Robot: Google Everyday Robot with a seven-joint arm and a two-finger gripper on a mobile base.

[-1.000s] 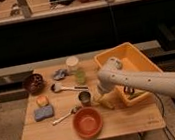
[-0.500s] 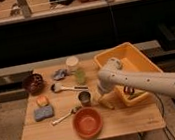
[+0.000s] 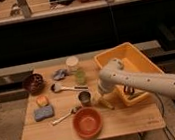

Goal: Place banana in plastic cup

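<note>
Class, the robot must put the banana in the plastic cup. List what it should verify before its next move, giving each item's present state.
1. Banana within reach, on the table beside the metal cup: ok.
2. Gripper just above the banana: ok.
3. Gripper open: ok.
4. Banana lifted: not ok, it lies on the table.
5. Plastic cup upright: ok.
6. Plastic cup empty: cannot tell.

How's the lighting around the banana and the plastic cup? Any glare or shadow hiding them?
Camera view: warm, even light on the table, dark background. The gripper sits low at the banana, beside the metal cup, covering part of the fruit. The plastic cup is lit, with no glare.
</note>
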